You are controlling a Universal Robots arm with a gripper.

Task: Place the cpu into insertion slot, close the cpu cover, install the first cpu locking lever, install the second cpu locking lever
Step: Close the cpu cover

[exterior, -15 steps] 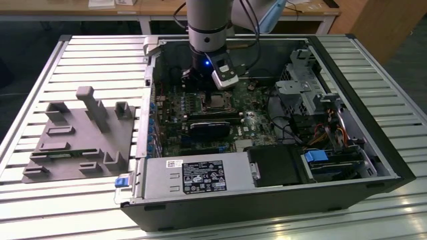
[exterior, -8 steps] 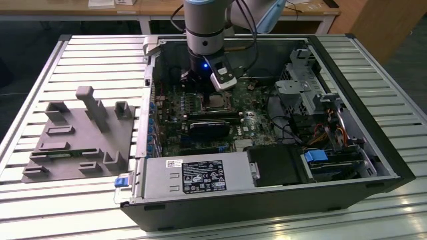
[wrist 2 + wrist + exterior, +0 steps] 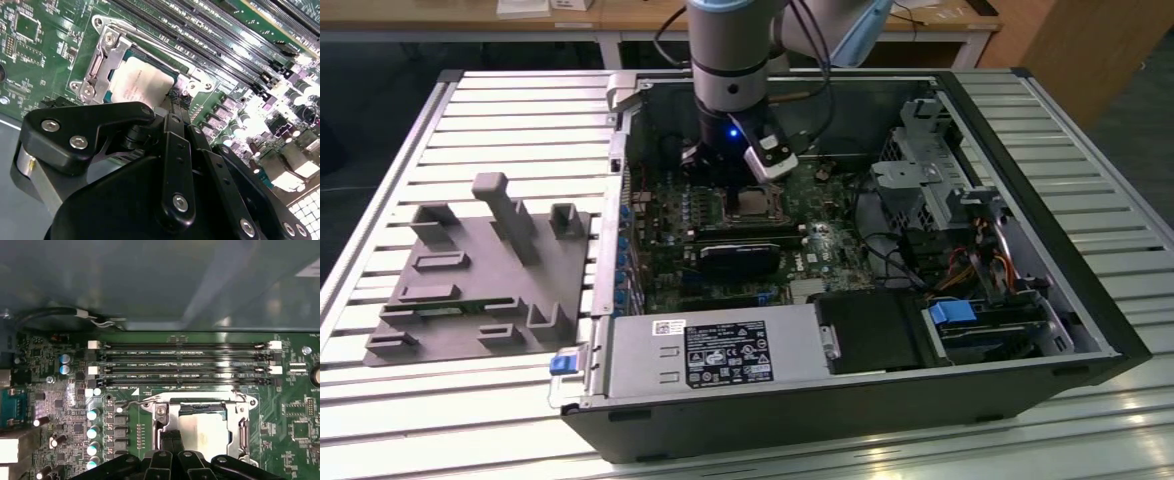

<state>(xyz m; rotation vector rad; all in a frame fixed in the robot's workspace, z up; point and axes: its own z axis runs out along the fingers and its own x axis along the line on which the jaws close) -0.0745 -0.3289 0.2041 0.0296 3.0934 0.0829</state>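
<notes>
A thin wire lever (image 3: 131,403) lies just beside the gripper (image 3: 172,439), whose 2 fingertips are together at the edge of the cpu cover (image 3: 241,426). Just beyond them, the cpu (image 3: 202,432) sits in the insertion slot (image 3: 200,409) under the lowered cover.

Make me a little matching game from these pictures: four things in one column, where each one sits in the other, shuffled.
Things:
1. cpu
2. memory slots
3. grey block
4. gripper

Places:
A. outside the computer case, on the slatted table
B. inside the cut-out of the silver cpu cover
C. right at the cpu cover's edge
D. long black rows beside the cpu cover

Pairs: 1-B, 2-D, 3-A, 4-C
</notes>
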